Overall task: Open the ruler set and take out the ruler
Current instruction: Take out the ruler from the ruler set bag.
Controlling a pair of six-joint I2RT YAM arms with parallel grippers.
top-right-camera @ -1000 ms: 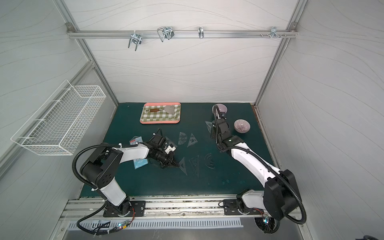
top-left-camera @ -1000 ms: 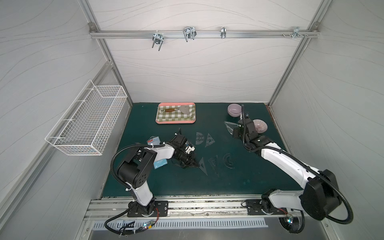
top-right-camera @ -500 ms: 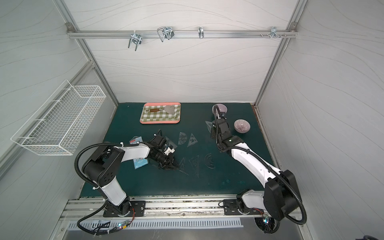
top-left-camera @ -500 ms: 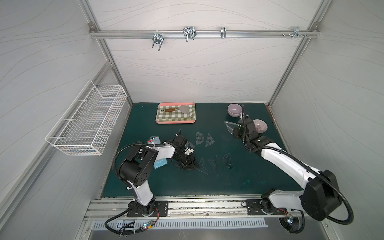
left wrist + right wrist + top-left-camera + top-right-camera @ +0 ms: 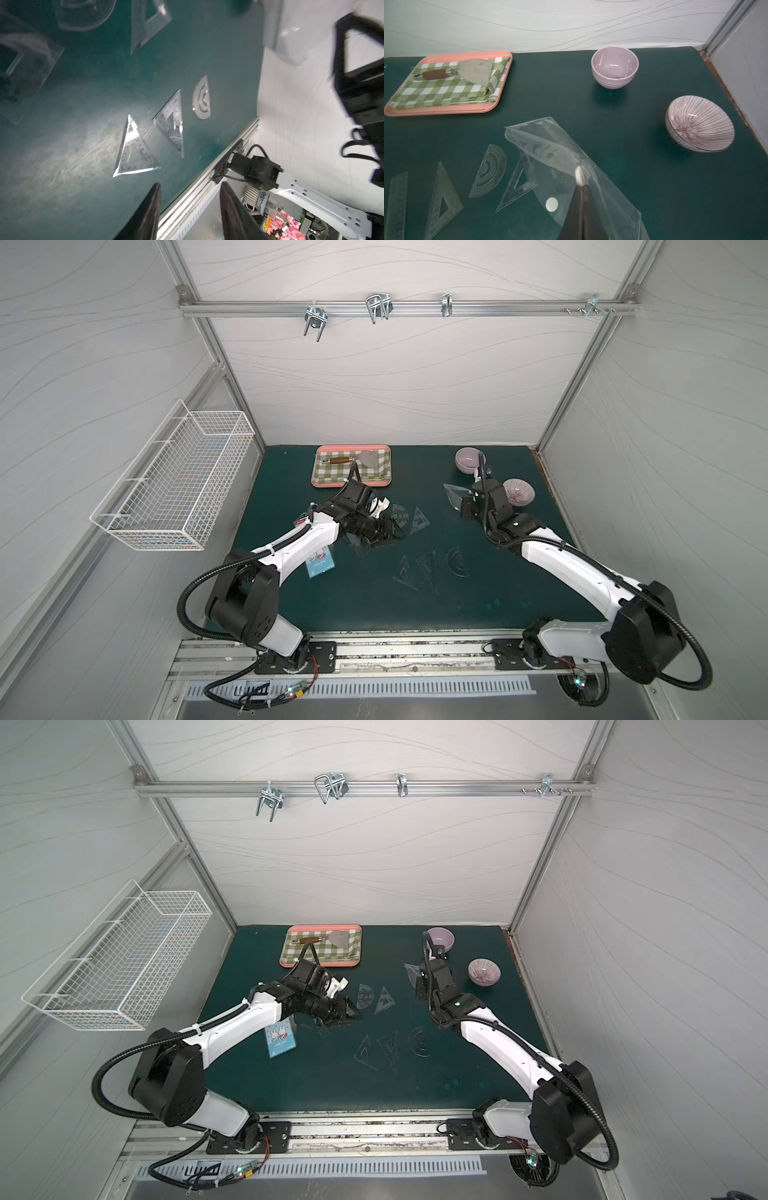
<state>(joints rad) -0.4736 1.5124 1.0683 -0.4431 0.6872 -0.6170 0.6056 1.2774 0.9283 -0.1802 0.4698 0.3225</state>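
The ruler set's clear plastic pouch (image 5: 550, 145) hangs from my right gripper (image 5: 581, 187), which is shut on its edge beside a white snap; in both top views the pouch (image 5: 455, 493) (image 5: 412, 970) shows at the far right of the mat. Clear rulers lie loose on the green mat: two triangles (image 5: 405, 572) (image 5: 428, 570) and a protractor (image 5: 457, 562) in the middle, with another protractor (image 5: 401, 514) and triangle (image 5: 419, 520) farther back. A straight ruler (image 5: 396, 205) shows in the right wrist view. My left gripper (image 5: 190, 185) (image 5: 390, 531) is open and holds nothing.
A pink tray (image 5: 328, 486) with a checked cloth and a scraper stands at the back. A lilac bowl (image 5: 467, 458) and a striped bowl (image 5: 517, 491) sit at the far right. A blue rabbit card (image 5: 320, 566) lies by the left arm. A wire basket (image 5: 178, 477) hangs on the left wall.
My left gripper has opened, left a clear triangle on the mat and drawn back toward the far side. The right arm holds the pouch still.
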